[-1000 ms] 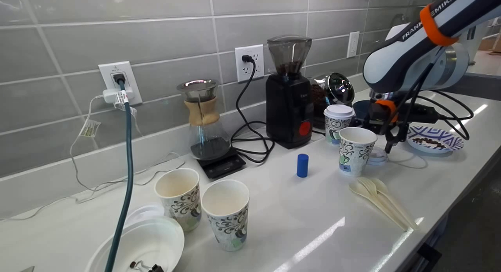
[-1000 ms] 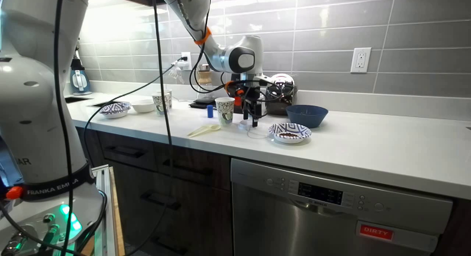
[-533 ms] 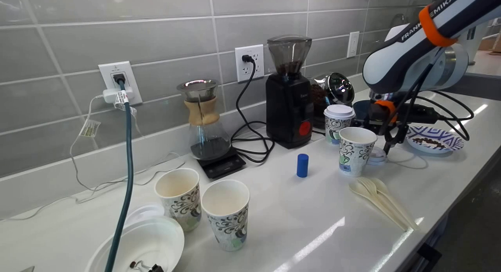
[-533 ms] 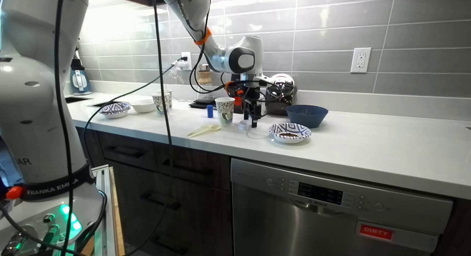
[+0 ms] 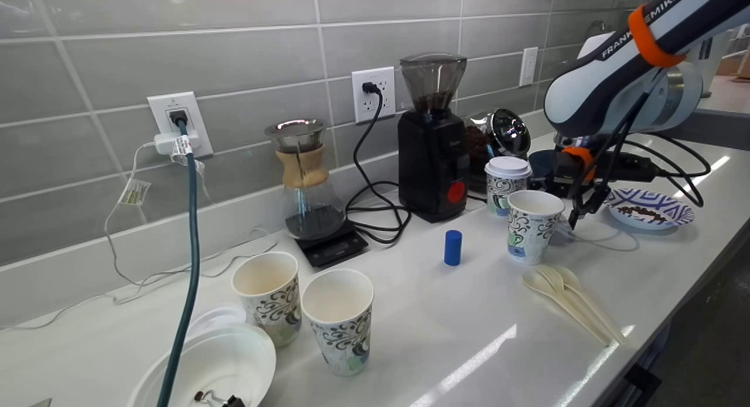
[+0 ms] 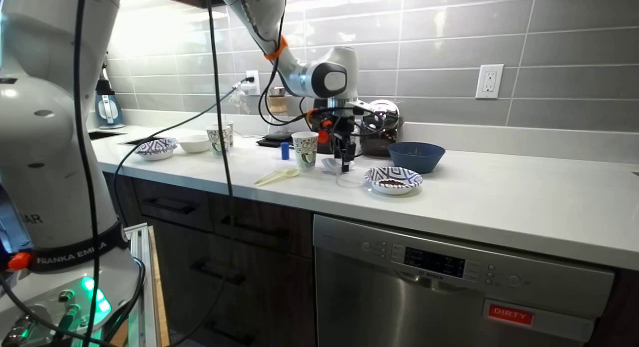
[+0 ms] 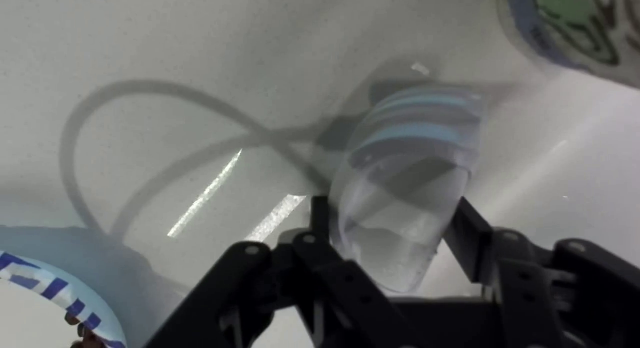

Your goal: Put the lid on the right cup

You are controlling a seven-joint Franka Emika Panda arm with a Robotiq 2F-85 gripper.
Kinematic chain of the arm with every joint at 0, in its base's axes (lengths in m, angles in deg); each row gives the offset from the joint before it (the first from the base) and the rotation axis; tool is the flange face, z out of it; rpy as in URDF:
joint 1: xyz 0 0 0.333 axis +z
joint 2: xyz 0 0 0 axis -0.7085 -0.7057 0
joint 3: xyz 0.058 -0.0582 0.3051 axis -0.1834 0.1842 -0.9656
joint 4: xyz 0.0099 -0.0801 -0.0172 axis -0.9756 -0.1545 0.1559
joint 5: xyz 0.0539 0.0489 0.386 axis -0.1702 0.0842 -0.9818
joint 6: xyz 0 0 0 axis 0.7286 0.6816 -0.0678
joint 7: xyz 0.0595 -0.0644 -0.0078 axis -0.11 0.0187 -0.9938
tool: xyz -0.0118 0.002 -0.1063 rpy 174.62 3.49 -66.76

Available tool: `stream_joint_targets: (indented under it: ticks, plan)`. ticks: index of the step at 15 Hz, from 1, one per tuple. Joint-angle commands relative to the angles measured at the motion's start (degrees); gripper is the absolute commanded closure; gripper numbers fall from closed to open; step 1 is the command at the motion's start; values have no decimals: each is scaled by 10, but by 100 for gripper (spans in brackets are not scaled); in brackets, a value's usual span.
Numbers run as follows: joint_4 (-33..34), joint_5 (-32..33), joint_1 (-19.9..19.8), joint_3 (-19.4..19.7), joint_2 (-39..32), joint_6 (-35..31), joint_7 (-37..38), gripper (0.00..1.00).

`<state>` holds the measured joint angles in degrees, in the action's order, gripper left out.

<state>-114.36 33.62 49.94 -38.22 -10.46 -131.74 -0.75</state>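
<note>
Lid (image 7: 407, 183) has tipped | tilted between hand's (image 7: 393, 208) fingers (image 7: 470, 243) | hand grasping lid

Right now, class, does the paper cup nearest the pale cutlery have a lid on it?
No: in an exterior view, the paper cup nearest the pale cutlery stands open at the top.

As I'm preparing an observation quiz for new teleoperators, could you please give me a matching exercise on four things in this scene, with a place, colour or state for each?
1. translucent plastic lid
2. paper cup nearest it
3. pour-over coffee maker
4. upright cylinder

A. white with printed swirls
B. solid blue
C. tilted, in the pincer
D. on a black scale

Pairs: 1-C; 2-A; 3-D; 4-B
</note>
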Motion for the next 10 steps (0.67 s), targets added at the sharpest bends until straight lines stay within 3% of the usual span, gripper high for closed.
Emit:
stream_joint_targets:
  ticks: [1,7,10]
  plan:
    - [1,-8,7,8,10,9,7,41]
    - [-8,-9,6,10,30,12,7,31]
    - [-17,-9,5,9,46,16,6,34]
